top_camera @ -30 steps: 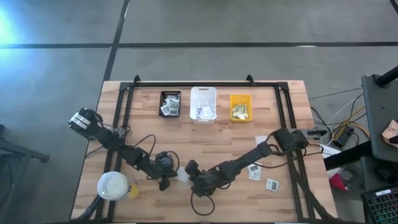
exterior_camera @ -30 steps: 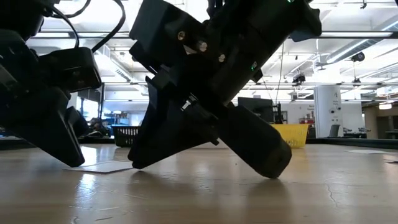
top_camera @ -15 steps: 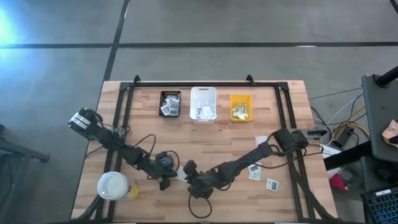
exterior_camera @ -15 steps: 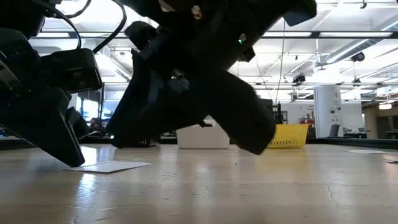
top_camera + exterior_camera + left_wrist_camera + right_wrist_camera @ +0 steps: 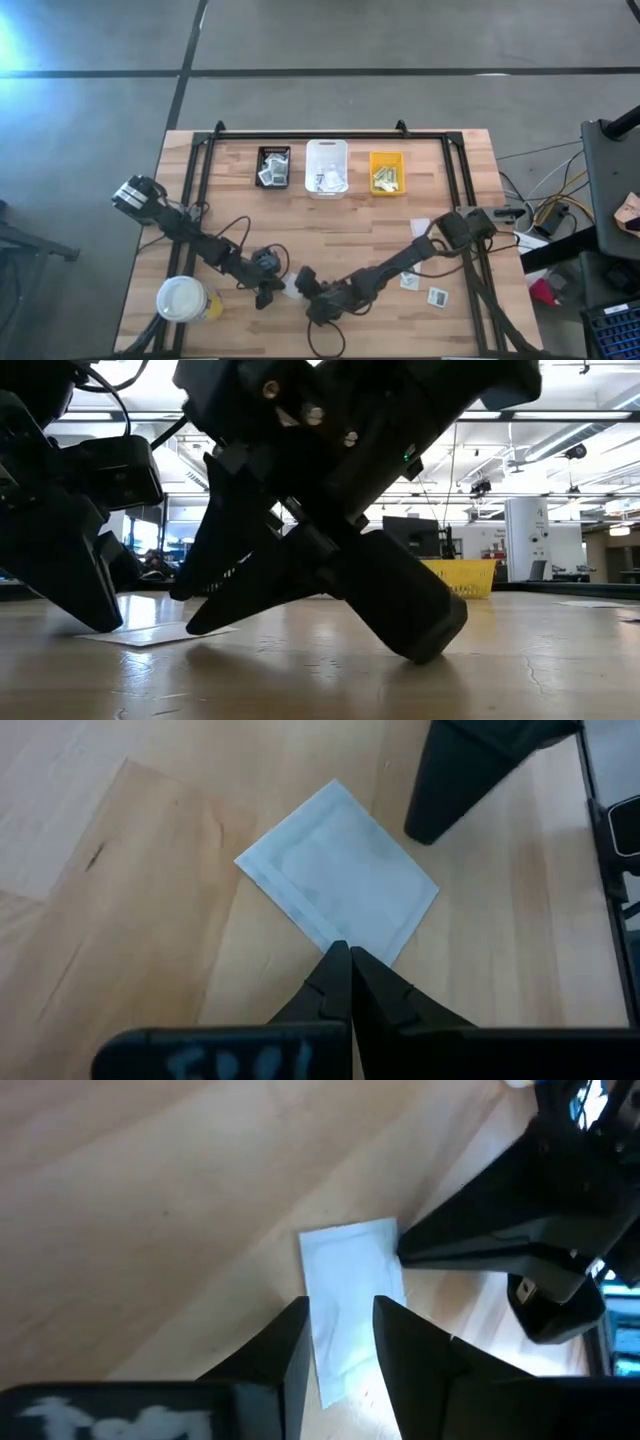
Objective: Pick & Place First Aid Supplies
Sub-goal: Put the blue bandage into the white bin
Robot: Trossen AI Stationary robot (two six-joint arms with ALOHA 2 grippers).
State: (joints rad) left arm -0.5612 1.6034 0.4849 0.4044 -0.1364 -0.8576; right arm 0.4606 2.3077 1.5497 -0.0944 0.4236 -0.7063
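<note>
A white square packet (image 5: pixel 340 885) of the first aid supplies lies flat on the wooden table near its front edge (image 5: pixel 288 287). My left gripper (image 5: pixel 345 952) is shut, with its tips on the packet's rim. My right gripper (image 5: pixel 340 1325) faces it from the packet's other side. It is open, and its two fingers stand over the packet's opposite end. In the low view the packet (image 5: pixel 150 633) lies between the left gripper (image 5: pixel 95 615) and the right gripper (image 5: pixel 190 610). My left gripper presses its shut fingertips on the packet's edge (image 5: pixel 335 938), close to a corner. The fingers slant down from the table's left. The packet lies flat on the table under them. My right gripper's fingers hang over the packet's other end; whether they touch it I cannot tell.
At the far edge stand a black bin (image 5: pixel 273 166), a white bin (image 5: pixel 327 167) and a yellow bin (image 5: pixel 387 172), each holding packets. A white-lidded cup (image 5: pixel 182 298) stands at the near left. Three more packets (image 5: pixel 409 278) (image 5: pixel 437 296) lie at the right.
My right gripper has opened. It rose off the table, then came down again at the packet, shifting a little toward the left gripper and the near edge.
</note>
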